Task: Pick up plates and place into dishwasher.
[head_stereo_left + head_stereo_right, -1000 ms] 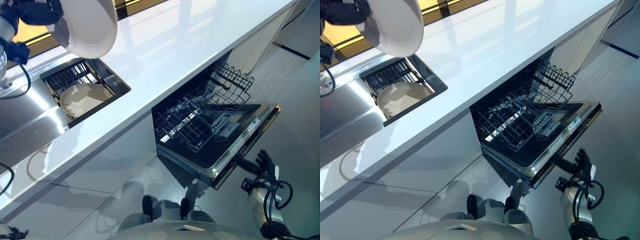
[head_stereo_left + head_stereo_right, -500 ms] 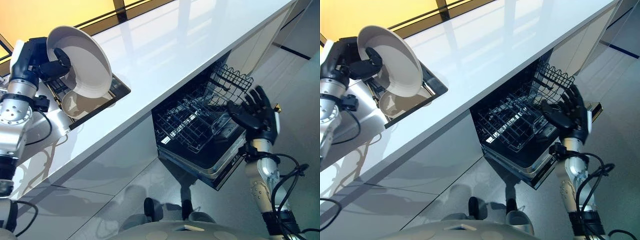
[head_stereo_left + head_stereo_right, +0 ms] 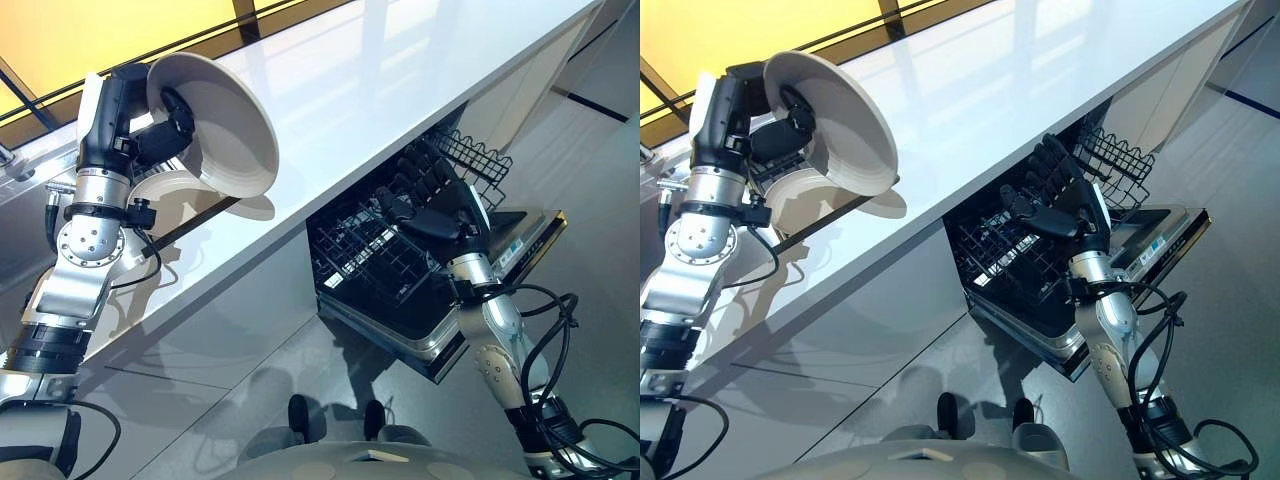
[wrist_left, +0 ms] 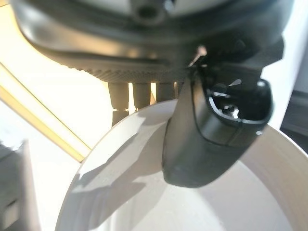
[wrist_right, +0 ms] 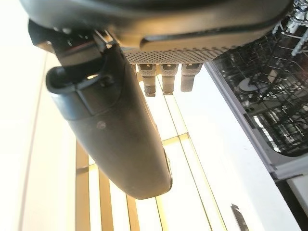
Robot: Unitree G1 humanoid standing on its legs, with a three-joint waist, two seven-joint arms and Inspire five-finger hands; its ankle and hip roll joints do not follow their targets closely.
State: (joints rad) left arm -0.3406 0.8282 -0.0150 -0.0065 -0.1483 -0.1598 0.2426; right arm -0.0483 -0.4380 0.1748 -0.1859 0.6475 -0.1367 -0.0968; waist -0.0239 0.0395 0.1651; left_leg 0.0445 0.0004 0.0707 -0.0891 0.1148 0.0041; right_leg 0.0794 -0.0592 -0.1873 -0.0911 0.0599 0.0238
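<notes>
My left hand point(image 3: 163, 131) is shut on a white plate point(image 3: 228, 128), tilted on edge above the white counter point(image 3: 340, 90) beside the sink. Its thumb point(image 4: 211, 130) presses the plate's inner face point(image 4: 139, 197) while the fingers go behind the rim. A second plate point(image 3: 168, 189) lies in the sink below it. My right hand point(image 3: 436, 206) is open with straight fingers, raised in front of the dishwasher's pulled-out lower rack point(image 3: 365, 255). The rack point(image 5: 269, 96) also appears past the right thumb point(image 5: 110, 130).
The dishwasher door point(image 3: 525, 240) hangs open below the counter edge, sticking out over the grey floor point(image 3: 260, 380). A raised wire basket point(image 3: 480, 160) stands at the rack's far end. White cabinet fronts point(image 3: 210, 330) run under the counter.
The left hand has carried the plate rightward from over the sink toward the counter. The right hand has moved up and leftward, from beside the door to in front of the rack.
</notes>
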